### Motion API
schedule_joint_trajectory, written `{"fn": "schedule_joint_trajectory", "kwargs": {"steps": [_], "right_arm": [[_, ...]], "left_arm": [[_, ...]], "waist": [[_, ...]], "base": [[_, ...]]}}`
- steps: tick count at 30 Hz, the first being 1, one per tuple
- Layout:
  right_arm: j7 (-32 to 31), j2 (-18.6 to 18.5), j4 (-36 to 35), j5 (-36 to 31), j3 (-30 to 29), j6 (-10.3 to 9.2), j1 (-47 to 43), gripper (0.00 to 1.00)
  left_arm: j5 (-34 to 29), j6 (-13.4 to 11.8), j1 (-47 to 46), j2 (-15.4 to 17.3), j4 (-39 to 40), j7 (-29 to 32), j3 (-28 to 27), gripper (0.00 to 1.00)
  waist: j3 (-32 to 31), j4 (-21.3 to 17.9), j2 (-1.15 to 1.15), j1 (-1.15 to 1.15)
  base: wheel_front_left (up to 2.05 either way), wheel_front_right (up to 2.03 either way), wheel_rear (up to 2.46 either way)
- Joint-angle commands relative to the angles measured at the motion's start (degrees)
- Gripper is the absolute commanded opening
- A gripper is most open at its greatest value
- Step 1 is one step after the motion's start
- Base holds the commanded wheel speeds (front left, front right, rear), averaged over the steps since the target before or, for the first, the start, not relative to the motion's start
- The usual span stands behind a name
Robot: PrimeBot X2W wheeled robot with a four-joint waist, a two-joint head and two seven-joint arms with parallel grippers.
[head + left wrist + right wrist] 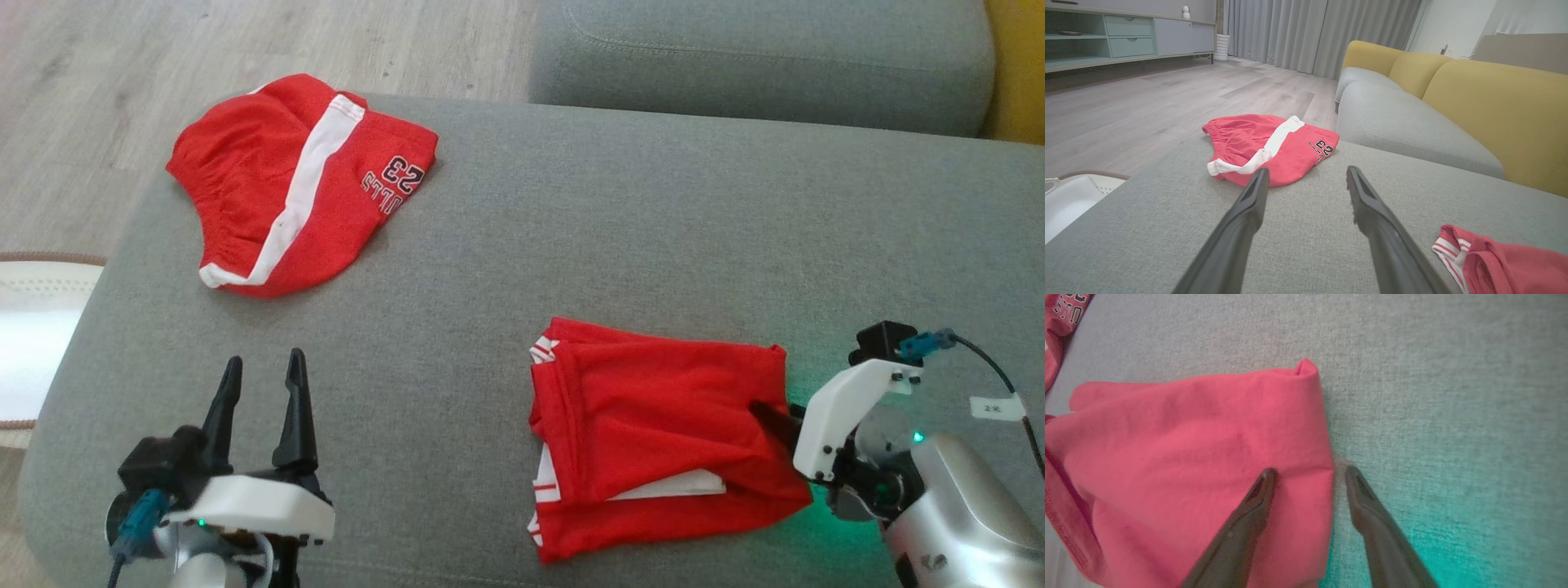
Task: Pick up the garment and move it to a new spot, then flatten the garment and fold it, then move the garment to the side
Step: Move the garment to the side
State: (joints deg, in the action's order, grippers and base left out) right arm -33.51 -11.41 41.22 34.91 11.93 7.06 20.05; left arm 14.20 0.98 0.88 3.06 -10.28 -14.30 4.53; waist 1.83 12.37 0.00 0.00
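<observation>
Soft, light and floppy, the folded garment (653, 433) is seen lying on the sofa (571, 245), its right edge straddled by the right claw (1310, 471), fingers apart and seemingly nothing pinched, so all layers should be gripped there; the left claw (265, 358) is held spread, empty.

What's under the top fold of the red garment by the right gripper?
Under the top fold of the folded red garment, a white layer peeks out, more red fabric below it, on the grey cushion. The rest inside is covered.
</observation>
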Motion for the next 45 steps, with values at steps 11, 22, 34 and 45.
{"fn": "schedule_joint_trajectory", "kwargs": {"steps": [11, 22, 34, 45], "right_arm": [[10.86, -1.12, -2.65, 0.9, 3.81, 0.43, 5.47, 0.0], [15.41, -2.53, -3.37, 1.34, 2.96, 0.43, 10.03, 0.0], [18.38, -3.27, -5.61, 3.22, 1.74, 0.43, 11.0, 0.0], [20.09, -4.47, -6.67, 3.64, 3.57, 0.43, 17.01, 0.0]], "left_arm": [[-0.68, 2.08, -3.14, -0.15, 3.0, -0.7, 0.58, 1.0], [-1.24, 3.14, -5.4, -0.17, 3.08, -0.7, 5.12, 1.0], [-2.49, 4.52, -10.74, -0.18, 1.86, -0.7, 10.73, 1.0], [-3.4, 4.28, -13.53, 0.13, 0.25, -0.7, 12.13, 1.0]], "waist": [[-1.54, -5.7, 0.0, 0.0], [-0.61, -20.3, 0.0, 0.0], [4.01, -29.8, 0.0, 0.0], [8.77, -28.24, 0.0, 0.0]], "base": [[0.0, 0.0, 0.0], [0.0, 0.0, 0.0], [0.0, 0.0, 0.0], [0.0, 0.0, 0.0]]}}
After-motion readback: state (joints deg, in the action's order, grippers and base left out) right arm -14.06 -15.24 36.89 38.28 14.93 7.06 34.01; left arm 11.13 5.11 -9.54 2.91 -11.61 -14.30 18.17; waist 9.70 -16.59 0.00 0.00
